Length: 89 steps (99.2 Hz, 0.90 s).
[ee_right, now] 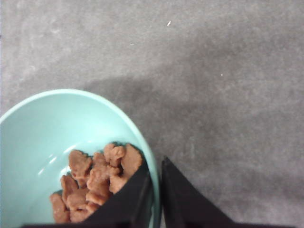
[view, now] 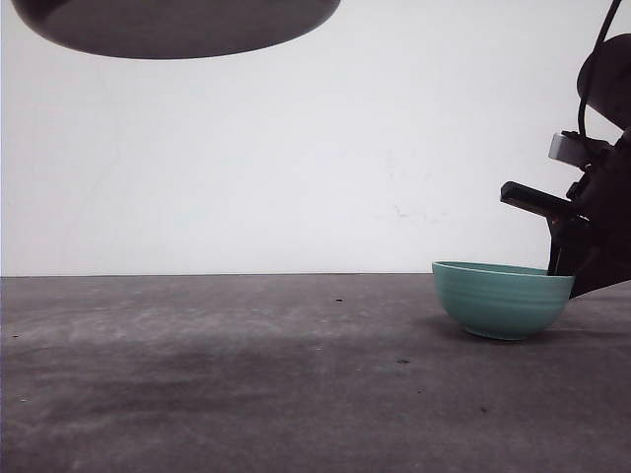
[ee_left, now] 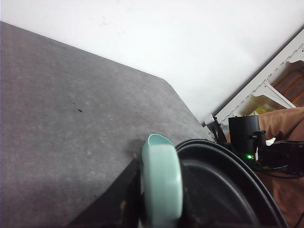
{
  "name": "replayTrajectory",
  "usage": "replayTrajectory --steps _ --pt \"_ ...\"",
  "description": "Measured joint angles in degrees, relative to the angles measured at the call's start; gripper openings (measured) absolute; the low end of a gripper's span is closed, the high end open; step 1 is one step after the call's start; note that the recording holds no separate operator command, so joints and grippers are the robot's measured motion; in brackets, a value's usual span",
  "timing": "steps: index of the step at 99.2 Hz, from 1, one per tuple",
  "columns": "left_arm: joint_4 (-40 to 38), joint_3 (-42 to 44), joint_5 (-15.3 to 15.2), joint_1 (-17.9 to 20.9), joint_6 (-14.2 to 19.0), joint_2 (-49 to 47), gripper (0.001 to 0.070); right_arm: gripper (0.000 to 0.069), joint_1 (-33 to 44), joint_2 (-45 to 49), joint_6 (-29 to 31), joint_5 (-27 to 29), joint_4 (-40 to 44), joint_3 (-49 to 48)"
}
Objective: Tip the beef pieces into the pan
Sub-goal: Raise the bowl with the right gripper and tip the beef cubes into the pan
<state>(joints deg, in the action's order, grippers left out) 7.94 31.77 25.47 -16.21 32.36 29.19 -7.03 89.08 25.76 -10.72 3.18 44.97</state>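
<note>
Overhead at eleven o'clock in the front view hangs the pan's [view: 177,25] dark underside, while at four o'clock the right gripper [view: 567,258] reaches onto the teal bowl [view: 501,299] on the grey table [view: 246,384]. From the left wrist, the left gripper [ee_left: 156,209] clasps the pan's mint handle [ee_left: 161,183]. From the right wrist, black fingers [ee_right: 183,199] pinch the bowl's rim, beef pieces [ee_right: 95,183] heaped inside.

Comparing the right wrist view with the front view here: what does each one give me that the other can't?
The right wrist view looks down into the bowl and shows the beef pieces heaped inside, with the right gripper clamping the rim. The front view adds the dark underside of the pan raised high at upper left, and the white wall. Both show the teal bowl on the grey table with the right gripper at its rim.
</note>
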Motion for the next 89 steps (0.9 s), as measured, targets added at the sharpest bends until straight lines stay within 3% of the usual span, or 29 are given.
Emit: replayTrajectory --steps 21,50,67,78,89 --pt "0.7 0.0 -0.2 0.0 -0.3 0.0 0.0059 0.0019 0.0 -3.6 -2.5 -0.8 2.4 0.4" --pt "2.5 0.0 -1.3 0.0 -2.4 5.0 0.0059 0.0018 -2.3 -20.2 -5.3 -4.1 3.9 3.9" --pt "2.1 0.0 -1.0 -0.2 -3.0 9.6 0.0059 0.0018 -8.6 -26.0 -8.4 -4.1 5.0 6.3" --pt "0.3 0.0 0.7 -0.3 -3.0 12.7 0.0059 0.0018 -15.0 -27.7 -11.4 -3.7 3.0 7.6" --pt "-1.8 0.0 1.6 -1.4 -2.6 14.2 0.0059 0.0018 -22.6 -28.0 -16.1 0.7 2.1 8.8"
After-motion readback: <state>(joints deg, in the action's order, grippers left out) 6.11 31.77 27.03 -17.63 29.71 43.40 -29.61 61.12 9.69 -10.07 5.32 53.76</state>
